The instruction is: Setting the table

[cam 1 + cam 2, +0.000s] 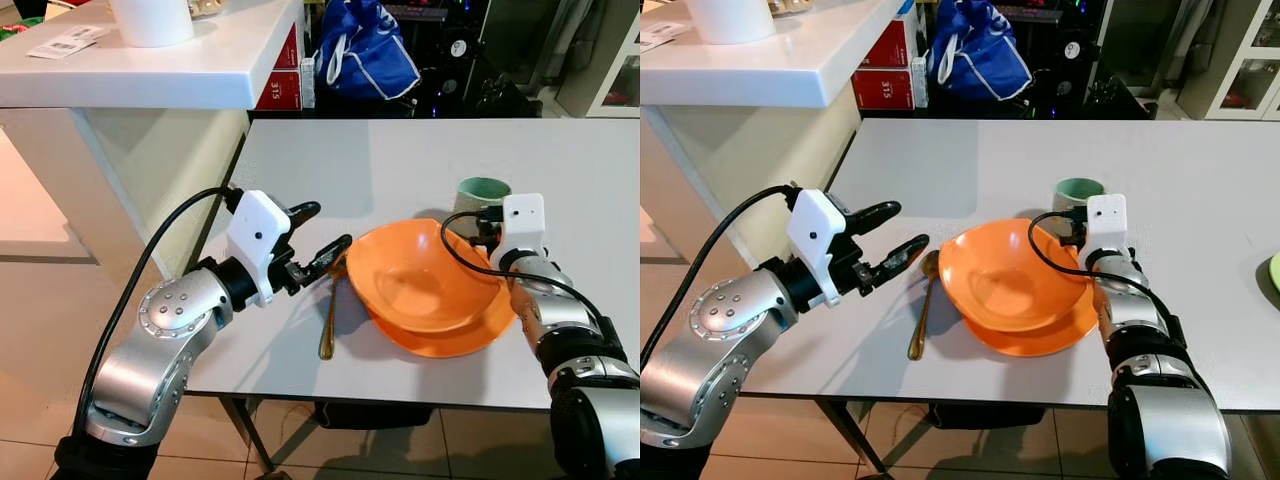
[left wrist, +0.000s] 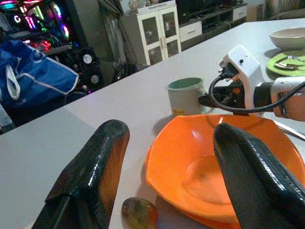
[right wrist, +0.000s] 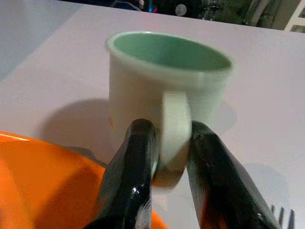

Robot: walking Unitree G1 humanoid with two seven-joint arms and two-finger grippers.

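An orange bowl rests on an orange plate near the front edge of the grey table. A brass spoon lies just left of them, its bowl end toward the plate. My left gripper hovers open above the spoon's bowl end, its black fingers spread and pointing at the orange bowl. Behind the bowl on the right stands a pale mug with a green inside. My right gripper is shut on the mug's handle, one finger on each side.
A white counter with a white cylinder flanks the table on the left. A blue bag and red boxes sit beyond the far edge. A green plate holding cutlery lies far right. Fork tines show near the mug.
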